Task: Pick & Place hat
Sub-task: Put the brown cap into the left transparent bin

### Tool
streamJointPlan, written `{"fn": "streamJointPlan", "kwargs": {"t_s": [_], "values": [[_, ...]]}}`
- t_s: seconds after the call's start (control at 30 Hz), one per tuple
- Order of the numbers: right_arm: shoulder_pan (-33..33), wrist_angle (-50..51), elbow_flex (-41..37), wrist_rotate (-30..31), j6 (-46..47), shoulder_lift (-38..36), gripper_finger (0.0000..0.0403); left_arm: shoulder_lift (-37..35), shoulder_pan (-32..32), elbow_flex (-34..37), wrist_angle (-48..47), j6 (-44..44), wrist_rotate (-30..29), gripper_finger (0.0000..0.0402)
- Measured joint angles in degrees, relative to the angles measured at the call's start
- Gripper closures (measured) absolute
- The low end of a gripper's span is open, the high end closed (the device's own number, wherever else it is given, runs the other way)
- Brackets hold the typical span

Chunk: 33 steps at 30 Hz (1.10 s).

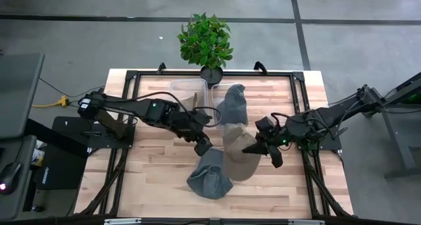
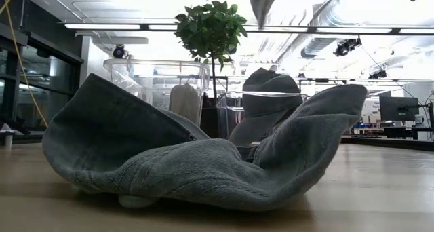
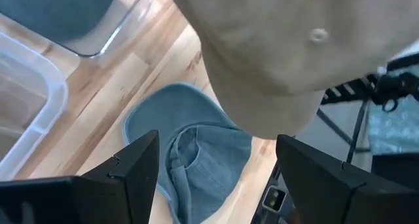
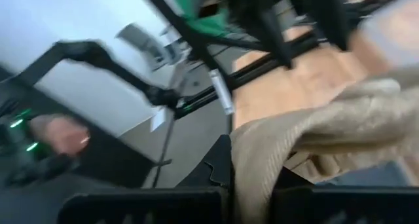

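From the high view, the right tool (image 1: 268, 150) sits over the middle of the counter (image 1: 151, 179), closed on the edge of a tan hat (image 1: 238, 152) that hangs slack and lifted between the two arms. The left tool (image 1: 203, 145) hovers just left of that hat, fingers spread and holding nothing. A blue-grey hat (image 1: 210, 177) lies crumpled on the counter at the near side, and a third grey hat (image 1: 231, 101) rests in a clear bin (image 1: 220, 88) at the far side, beside a second clear bin (image 1: 186, 93) and a potted plant (image 1: 206, 39).

In the low view, the blue-grey hat (image 2: 196, 157) fills the foreground, folded and sagging under its own weight; it looks light, soft and shapeless, so it should drape rather than hold form.

The left wrist view shows the open left tool (image 3: 216, 165) above the blue-grey hat (image 3: 196, 152), with the tan hat (image 3: 288, 47) hanging close overhead. The brim, likely the stiffest part, seems the best place to pinch.

In the right wrist view, the right tool (image 4: 252, 191) is clamped on a fold of the tan hat (image 4: 314, 132); a thin pinch of cloth like this could slip.
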<state>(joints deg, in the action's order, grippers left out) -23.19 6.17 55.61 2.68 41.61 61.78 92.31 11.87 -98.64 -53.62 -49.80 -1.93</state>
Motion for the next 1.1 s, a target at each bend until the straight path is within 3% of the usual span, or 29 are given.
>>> {"fn": "streamJointPlan", "kwargs": {"t_s": [0.3,0.6,1.1], "values": [[-0.6,-3.8,0.0,-12.5,-3.9,1.4,0.0403,0.0,0.0,0.0,3.4,9.0,8.0,0.0138],[-1.1,-6.0,0.0,-16.3,-4.4,2.4,0.0403,0.0,0.0,0.0,14.0,13.9,8.6,0.0138],[-2.5,-9.6,0.0,-19.4,-4.6,2.4,0.0403,0.0,-2.3,0.0,23.2,13.5,11.2,0.0138]]}}
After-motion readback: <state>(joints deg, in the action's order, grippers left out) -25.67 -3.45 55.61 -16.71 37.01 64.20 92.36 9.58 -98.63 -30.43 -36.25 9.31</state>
